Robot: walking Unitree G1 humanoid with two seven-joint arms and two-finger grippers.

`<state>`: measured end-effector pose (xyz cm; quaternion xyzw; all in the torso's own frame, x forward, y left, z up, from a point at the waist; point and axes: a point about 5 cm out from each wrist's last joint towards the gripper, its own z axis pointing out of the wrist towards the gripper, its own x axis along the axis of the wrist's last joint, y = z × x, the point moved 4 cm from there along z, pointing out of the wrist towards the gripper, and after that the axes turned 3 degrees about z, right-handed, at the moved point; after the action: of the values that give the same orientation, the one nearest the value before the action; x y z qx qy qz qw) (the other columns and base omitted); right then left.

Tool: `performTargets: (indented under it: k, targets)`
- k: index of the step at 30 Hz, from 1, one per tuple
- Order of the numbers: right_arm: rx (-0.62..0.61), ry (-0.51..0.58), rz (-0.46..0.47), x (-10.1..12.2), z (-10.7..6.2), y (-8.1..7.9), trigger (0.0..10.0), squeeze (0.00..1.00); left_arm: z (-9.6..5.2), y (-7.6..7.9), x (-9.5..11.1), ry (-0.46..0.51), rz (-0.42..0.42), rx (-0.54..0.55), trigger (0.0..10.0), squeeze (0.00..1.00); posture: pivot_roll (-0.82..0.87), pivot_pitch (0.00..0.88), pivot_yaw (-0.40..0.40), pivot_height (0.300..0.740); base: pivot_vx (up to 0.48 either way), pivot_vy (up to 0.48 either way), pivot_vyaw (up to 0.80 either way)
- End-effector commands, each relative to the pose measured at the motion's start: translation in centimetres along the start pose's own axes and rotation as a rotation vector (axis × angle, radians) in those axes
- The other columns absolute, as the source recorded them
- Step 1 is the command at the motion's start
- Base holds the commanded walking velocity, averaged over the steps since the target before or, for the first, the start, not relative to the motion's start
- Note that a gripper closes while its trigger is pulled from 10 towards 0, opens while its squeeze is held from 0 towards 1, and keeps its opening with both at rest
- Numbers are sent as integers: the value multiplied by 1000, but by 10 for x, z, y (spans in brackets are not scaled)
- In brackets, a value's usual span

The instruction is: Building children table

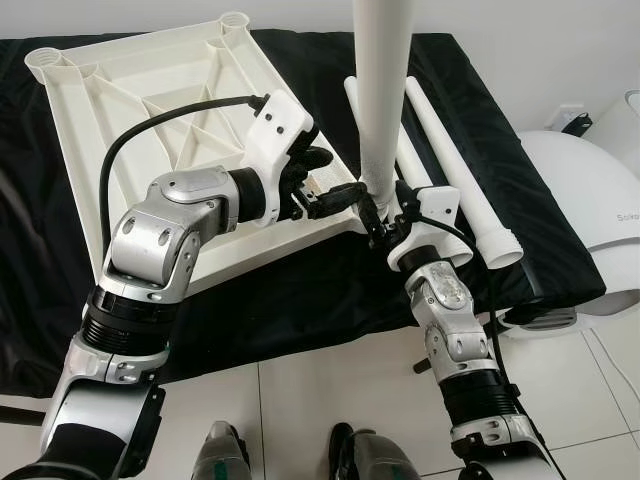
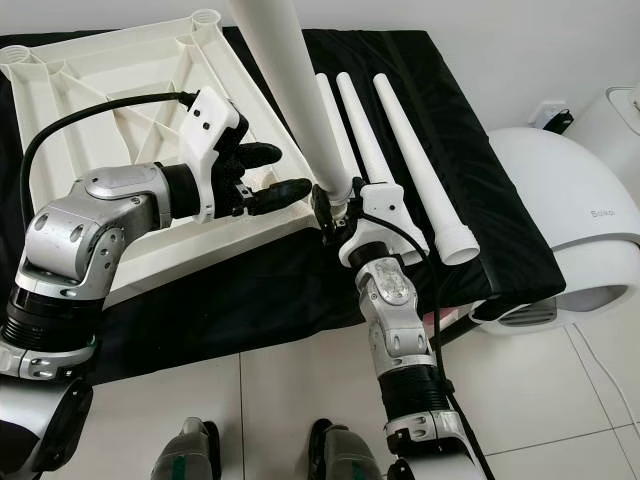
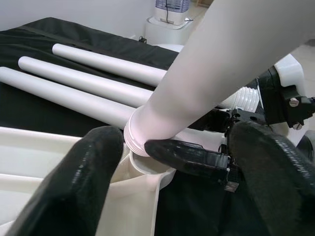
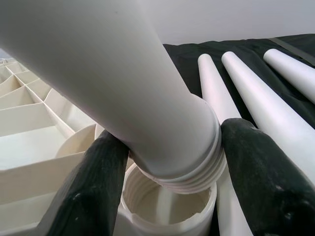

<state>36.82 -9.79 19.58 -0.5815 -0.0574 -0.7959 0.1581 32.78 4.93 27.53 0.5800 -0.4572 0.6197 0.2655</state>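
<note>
- Left eye view: a white table top [image 1: 160, 120] lies upside down on a black cloth [image 1: 300, 290], ribs facing up. At its right-hand corner socket, a white leg [image 1: 382, 90] stands nearly upright. The right gripper [image 1: 375, 212] clamps the leg's lower end just above that socket. The left gripper [image 1: 322, 178] reaches across the table top toward the same corner, fingers spread above the rim near the socket.
- Right eye view: 3 spare legs [image 2: 385, 150] lie side by side on the cloth just beyond the socket corner, pointed ends away from the robot. A white rounded appliance [image 2: 560, 210] stands on the tiled floor [image 2: 280, 400], well off from the table top on the robot's right.
- Left wrist view: the left fingers [image 3: 74, 182] sit wide apart beside the socket, holding nothing; the leg's threaded end [image 3: 140, 142] tilts at the socket mouth.
- Right wrist view: the right fingers [image 4: 93, 187] press both sides of the leg; its threads sit at the socket [image 4: 172, 206] rim, not fully seated.
</note>
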Motion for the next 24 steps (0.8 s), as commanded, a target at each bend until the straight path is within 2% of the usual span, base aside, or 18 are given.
performTargets:
  k: [1,5,7,9,13,14,17,18,20,22,23,24]
  targets:
    - [-20,-22,21,-5,0,3,10000,0,0,-2,2,3,-8,28,10000,1000,104,171,-55,740,0,0,0]
    - [-35,-13,33,-3,2,4,10000,0,-2,-18,14,71,-29,118,10000,1000,105,168,-53,740,0,0,0]
    - [-36,-12,35,-3,3,4,10000,0,-3,-20,16,81,-30,128,10000,1000,105,168,-53,740,0,0,0]
    - [-41,-7,40,-2,5,5,10000,0,-3,-30,24,124,-32,190,10000,1000,103,164,-53,740,0,0,0]
    - [-46,-5,43,-1,6,5,10000,0,-4,-34,29,146,-29,215,10000,1000,104,161,-56,740,0,0,0]
    - [-49,-2,46,0,7,5,10000,0,-4,-38,35,178,-24,236,10000,0,104,161,-56,740,0,0,0]
    - [-49,-2,46,0,7,5,10000,0,-4,-38,35,178,-24,236,10000,0,104,161,-56,740,0,0,0]
    - [-48,0,48,1,9,5,10000,0,-3,-39,44,222,-26,240,10000,0,102,158,-61,740,0,0,0]
    - [-48,0,48,1,9,5,10000,0,-3,-39,44,222,-26,240,10000,0,102,158,-61,740,0,0,0]
    - [-47,9,48,4,14,6,10000,0,-2,-32,56,282,-22,189,10000,0,102,154,-68,740,0,0,0]
    - [-47,9,48,4,14,6,10000,0,-2,-32,56,282,-22,189,10000,0,102,154,-68,740,0,0,0]
    - [-47,22,49,8,16,8,10000,0,0,-27,47,243,5,158,10000,0,101,154,-67,740,0,0,0]
